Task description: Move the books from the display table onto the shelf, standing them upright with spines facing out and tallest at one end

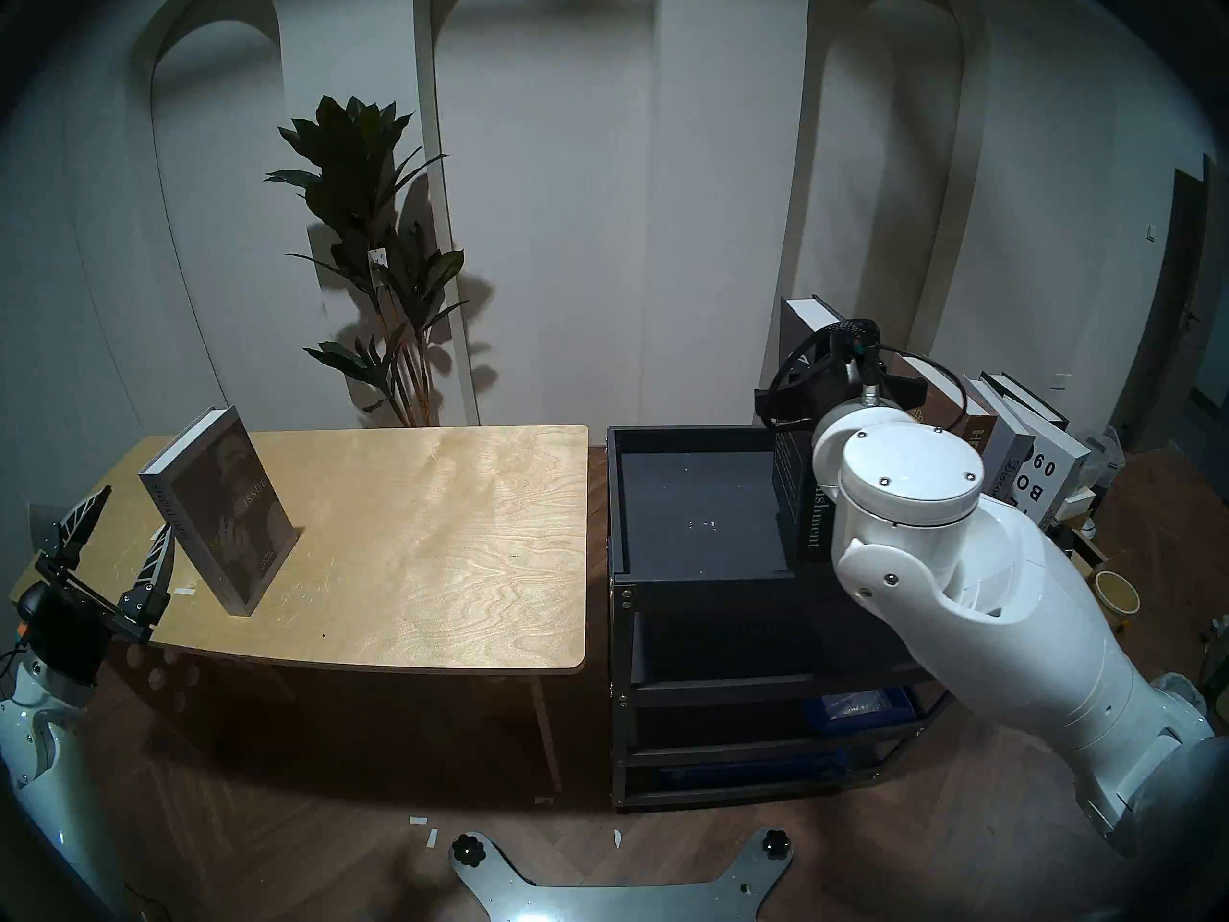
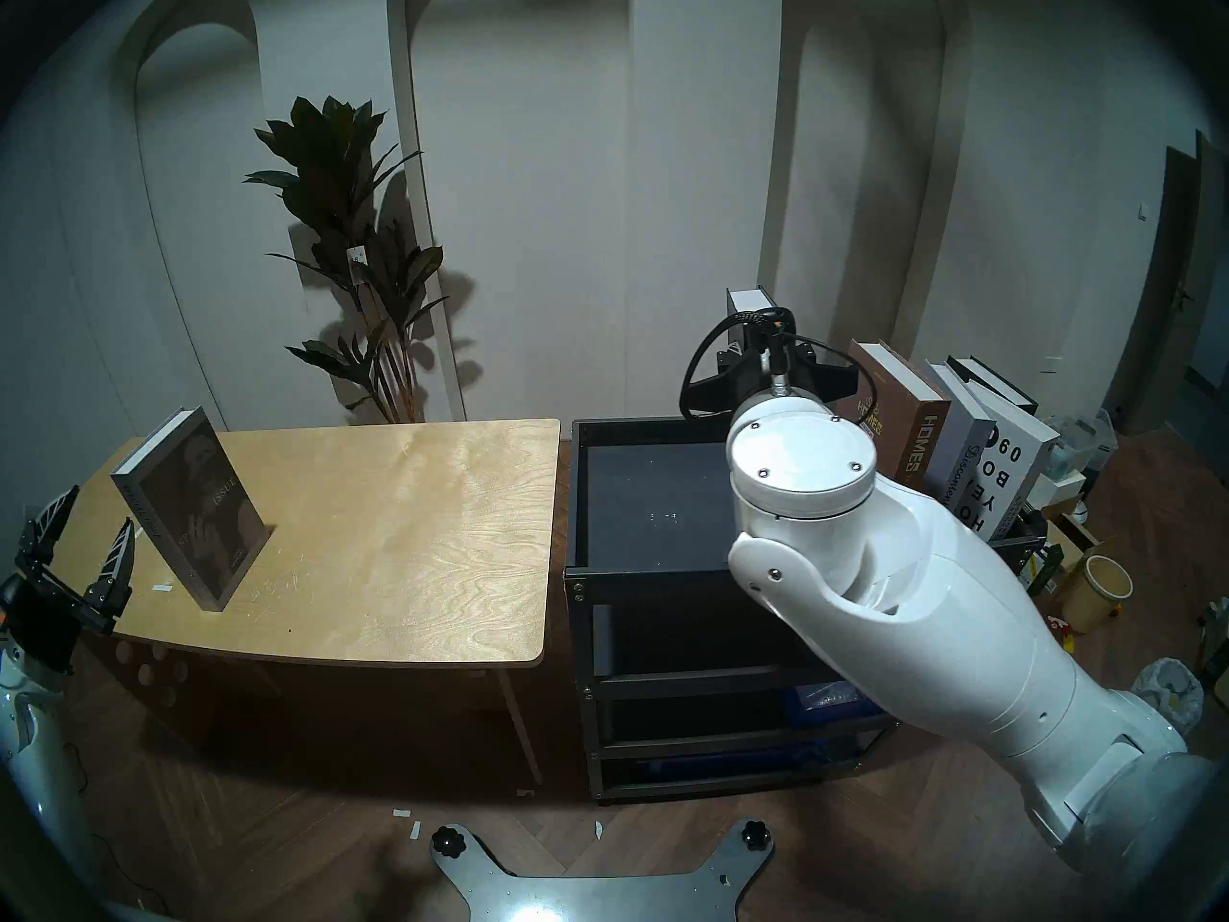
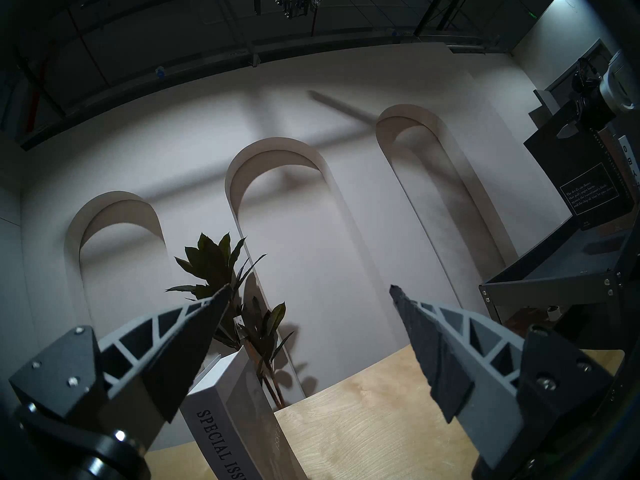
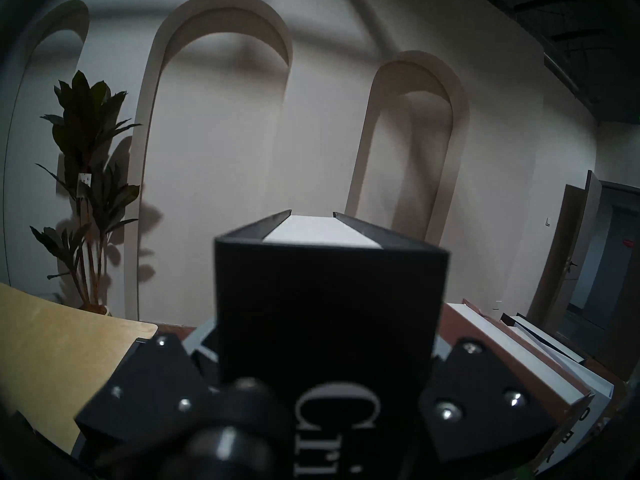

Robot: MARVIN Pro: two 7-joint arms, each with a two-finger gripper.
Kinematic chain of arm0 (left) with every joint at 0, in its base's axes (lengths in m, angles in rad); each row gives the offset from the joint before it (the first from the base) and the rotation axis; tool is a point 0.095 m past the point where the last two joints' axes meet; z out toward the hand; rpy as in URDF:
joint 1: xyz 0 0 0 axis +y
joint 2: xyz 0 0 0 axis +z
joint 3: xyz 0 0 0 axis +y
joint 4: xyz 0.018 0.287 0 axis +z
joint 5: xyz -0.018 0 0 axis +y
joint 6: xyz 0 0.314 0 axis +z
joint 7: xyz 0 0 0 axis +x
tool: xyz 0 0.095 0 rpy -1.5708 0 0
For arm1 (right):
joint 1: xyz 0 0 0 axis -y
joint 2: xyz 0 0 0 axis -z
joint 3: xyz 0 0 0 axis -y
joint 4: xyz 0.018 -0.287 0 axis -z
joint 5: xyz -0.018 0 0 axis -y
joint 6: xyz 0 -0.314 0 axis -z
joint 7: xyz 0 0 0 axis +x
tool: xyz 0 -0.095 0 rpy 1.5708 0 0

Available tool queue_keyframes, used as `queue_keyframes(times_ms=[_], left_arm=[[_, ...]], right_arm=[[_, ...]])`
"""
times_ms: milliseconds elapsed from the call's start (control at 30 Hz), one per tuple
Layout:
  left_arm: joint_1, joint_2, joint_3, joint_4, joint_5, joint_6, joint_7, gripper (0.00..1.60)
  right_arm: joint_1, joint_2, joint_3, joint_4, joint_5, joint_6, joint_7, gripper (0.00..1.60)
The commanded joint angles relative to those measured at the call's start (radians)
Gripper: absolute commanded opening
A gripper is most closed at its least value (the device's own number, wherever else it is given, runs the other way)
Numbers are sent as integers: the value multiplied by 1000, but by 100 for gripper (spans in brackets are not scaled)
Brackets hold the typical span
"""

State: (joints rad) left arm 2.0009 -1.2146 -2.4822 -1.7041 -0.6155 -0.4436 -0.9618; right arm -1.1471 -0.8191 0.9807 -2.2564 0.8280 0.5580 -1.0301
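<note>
From the head, a grey book is seen upright on the tabletop, beside the left claw, spread wide and empty. By the left wrist, the shelf is seen. By the right wrist, a black book is seen clamped in the right claw beside shelved books.

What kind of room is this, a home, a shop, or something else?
Probably a staged showroom or studio set, not a lived-in home: bare white arched wall panels behind a plywood display table, with exposed ceiling beams and floor clutter beside the rack.
</note>
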Motion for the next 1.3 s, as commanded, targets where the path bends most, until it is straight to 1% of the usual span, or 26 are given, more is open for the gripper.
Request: queue_keyframes(times_ms=[0, 33, 67, 100, 200, 233, 267, 333, 400, 533, 600, 733, 833, 900, 1100, 1200, 1267], left_arm=[[2, 5, -6, -16, -2, 1, -3, 160], [2, 5, -6, -16, -2, 1, -3, 160], [3, 5, -6, -17, -2, 2, -3, 160], [3, 5, -6, -17, -2, 2, -3, 160], [3, 5, -6, -18, -2, 2, -2, 160], [3, 5, -6, -18, -2, 2, -2, 160], [3, 5, -6, -18, -2, 3, -2, 160], [3, 5, -6, -18, -2, 3, -2, 160], [3, 5, -6, -18, -2, 2, -2, 160], [3, 5, -6, -18, -2, 3, -2, 160], [3, 5, -6, -18, -2, 3, -2, 160], [3, 5, -6, -18, -2, 3, -2, 160], [3, 5, -6, -19, -2, 3, -2, 160], [4, 5, -6, -19, -2, 3, -2, 160], [3, 5, -6, -19, -2, 3, -2, 160], [3, 5, -6, -19, -2, 3, -2, 160], [3, 5, -6, -19, -2, 3, -2, 160]], right_arm=[[-48, 80, 49, -81, -31, -109, 92, 0], [-48, 80, 49, -81, -31, -109, 92, 0], [-68, 87, 62, -85, -42, -136, 109, 0], [-83, 93, 71, -84, -39, -157, 115, 0], [-115, 123, 78, -76, -50, -208, 138, 0], [-115, 123, 78, -76, -50, -208, 138, 0], [-128, 146, 78, -67, -55, -237, 151, 0], [-132, 152, 82, -58, -59, -243, 151, 0], [-140, 169, 102, -34, -56, -268, 162, 0], [-152, 186, 118, -7, -54, -294, 175, 0], [-150, 186, 118, 3, -56, -295, 178, 0], [-134, 189, 112, 50, -57, -295, 213, 0], [-130, 186, 104, 62, -63, -298, 223, 0], [-124, 176, 92, 82, -70, -301, 235, 0], [-111, 155, 75, 106, -78, -299, 241, 0], [-112, 150, 75, 112, -77, -303, 239, 0], [-129, 160, 88, 108, -70, -315, 234, 0]])
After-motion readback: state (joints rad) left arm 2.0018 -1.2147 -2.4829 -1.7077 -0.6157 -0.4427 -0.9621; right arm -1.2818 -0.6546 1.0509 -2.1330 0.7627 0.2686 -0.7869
